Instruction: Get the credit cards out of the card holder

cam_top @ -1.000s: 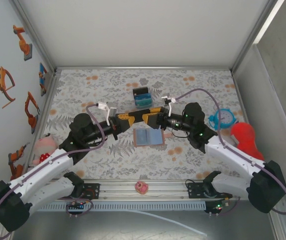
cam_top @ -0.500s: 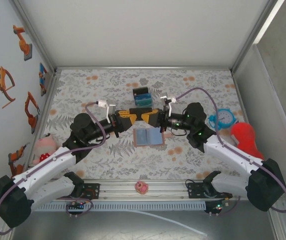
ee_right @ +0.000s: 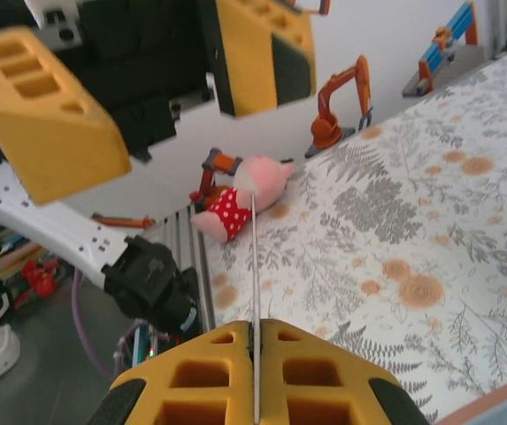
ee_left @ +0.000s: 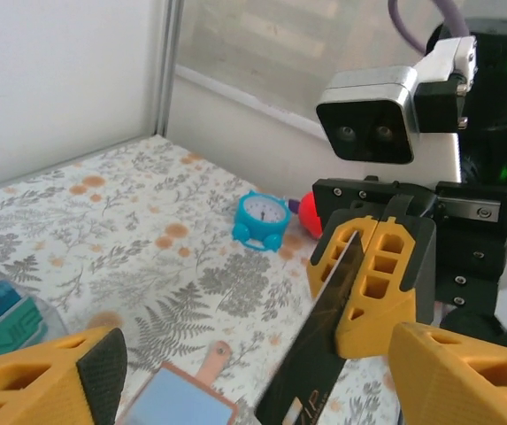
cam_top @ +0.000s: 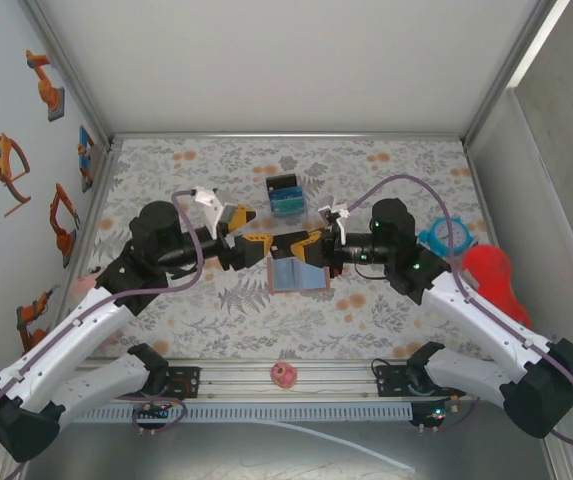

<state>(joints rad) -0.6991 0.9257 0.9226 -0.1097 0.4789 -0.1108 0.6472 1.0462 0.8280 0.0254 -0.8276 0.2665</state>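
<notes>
Top external view first. Finds the card holder (cam_top: 299,272) lying open and flat on the flowery surface (cam_top: 386,180), blue-grey inside facing up, about in the middle between left and right. Just over its far edge, finds two grippers nose to nose.

Right gripper (cam_top: 308,244): pressed together, pinching one credit card (ee_left: 313,359) by its end. From the left wrist, shows that card as thin and dark, sticking out toward the camera, tilted, lifted off the card holder (ee_left: 178,403). From the right wrist, shows the same credit card (ee_right: 255,257) edge-on, like a thin line.

Left gripper (cam_top: 249,228): spread wide, one yellow finger (ee_left: 58,372) on each side of the card, not touching it.

Farther out: a small clear box (cam_top: 286,195) with black and blue things in it, just beyond the grippers. Off to the right, a blue clock (cam_top: 449,236) and a red toy (cam_top: 491,275). Off to the left, a pink soft toy (cam_top: 91,295). Near the rail, a small pink thing (cam_top: 284,375).
</notes>
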